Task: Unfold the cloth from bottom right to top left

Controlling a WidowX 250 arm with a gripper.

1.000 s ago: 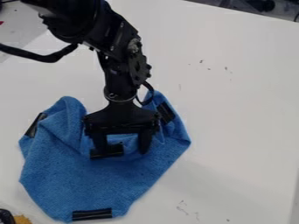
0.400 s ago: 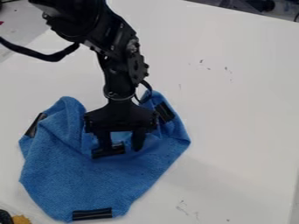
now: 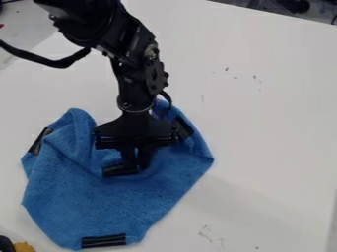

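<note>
My black gripper (image 3: 137, 160) hangs down over the upper middle of the blue cloth (image 3: 99, 206), its fingers close together and shut on a fold of it. The cloth lies crumpled in the left half of the camera view, with raised folds at its upper left and upper right. Black strips mark it at the left edge, the bottom edge, the upper right and just left of the fingertips. The arm and gripper body hide part of the cloth's top.
The white table (image 3: 270, 133) extends to the right of the cloth. At the bottom left corner is a yellow-orange object (image 3: 24, 246) beside something black. Dark items stand beyond the table's far edge at the top right.
The gripper's fingers have come together from wide apart, with the gripper staying over the same part of the cloth. The cloth's upper right part has shifted slightly.
</note>
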